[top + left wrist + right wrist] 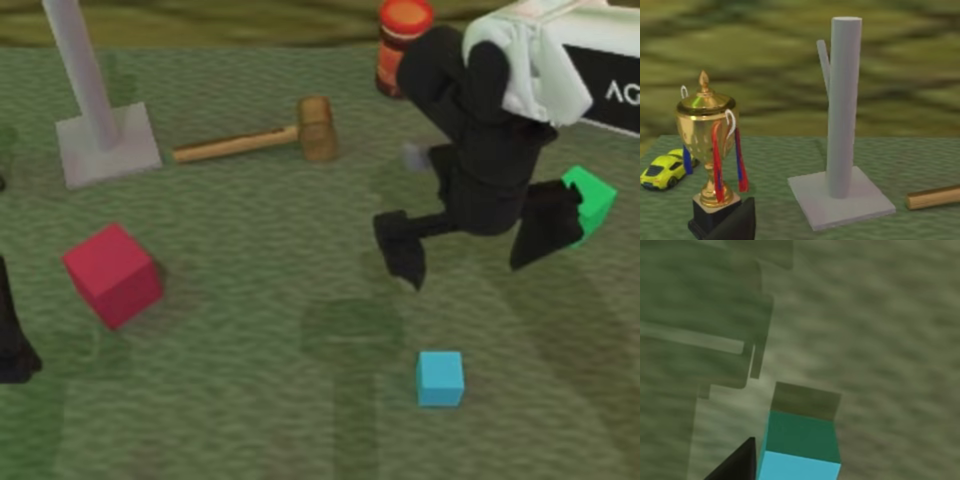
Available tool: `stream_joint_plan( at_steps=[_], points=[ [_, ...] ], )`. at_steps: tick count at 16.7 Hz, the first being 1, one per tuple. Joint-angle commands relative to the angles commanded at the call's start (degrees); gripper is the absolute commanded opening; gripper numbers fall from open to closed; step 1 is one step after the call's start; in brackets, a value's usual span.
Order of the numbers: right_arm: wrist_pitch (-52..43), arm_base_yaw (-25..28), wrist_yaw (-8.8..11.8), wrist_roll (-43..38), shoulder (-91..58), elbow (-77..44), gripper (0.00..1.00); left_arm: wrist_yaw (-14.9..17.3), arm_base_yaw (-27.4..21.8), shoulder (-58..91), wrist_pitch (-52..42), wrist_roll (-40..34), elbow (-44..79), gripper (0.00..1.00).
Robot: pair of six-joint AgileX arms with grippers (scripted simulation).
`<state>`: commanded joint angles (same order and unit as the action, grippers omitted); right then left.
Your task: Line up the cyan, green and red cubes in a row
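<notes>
Over the right half of the bench (pixel 260 420), the right end effector (pixel 478 248) hangs with its two dark fingers spread wide and nothing between them; one fingertip (pixel 403 255) points toward the middle of the bench and the other sits just in front of the green cube (pixel 590 196), covering part of it in the top view, so I cannot tell whether they touch. The cyan cube (pixel 440 378) lies nearer the front edge, below that end effector and apart from it; the right wrist view shows the same cube (pixel 801 450) close beside a dark fingertip. Behind the right arm stands an orange and red cylinder (pixel 402 40), partly hidden by it. A wooden mallet (pixel 270 138) lies toward the back, its head near the middle, its handle pointing at a grey post on a square base (pixel 100 130) at the back left. The red cube (pixel 112 274) rests on the left side, well apart from the other two cubes, with open green surface between them. At the far left edge the left end effector (pixel 15 350) is parked; whether its fingers are open I cannot tell. Its wrist view shows a gold trophy (pixel 710 145) with ribbons and a yellow toy car (pixel 662 170) beside the post.
</notes>
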<state>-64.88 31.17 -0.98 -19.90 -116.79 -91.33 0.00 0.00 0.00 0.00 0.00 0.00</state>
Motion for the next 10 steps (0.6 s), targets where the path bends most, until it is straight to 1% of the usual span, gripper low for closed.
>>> stream_joint_plan(
  at_steps=[7, 10],
  points=[
    [-7.35, -14.88, 0.3, 36.02, -13.53, -18.65, 1.0, 0.0, 0.0, 0.0, 0.0, 0.0, 0.0, 1.0],
    [-9.23, -20.32, 0.47, 47.49, -17.29, -25.08, 1.0, 0.0, 0.0, 0.0, 0.0, 0.0, 0.0, 1.0]
  ],
)
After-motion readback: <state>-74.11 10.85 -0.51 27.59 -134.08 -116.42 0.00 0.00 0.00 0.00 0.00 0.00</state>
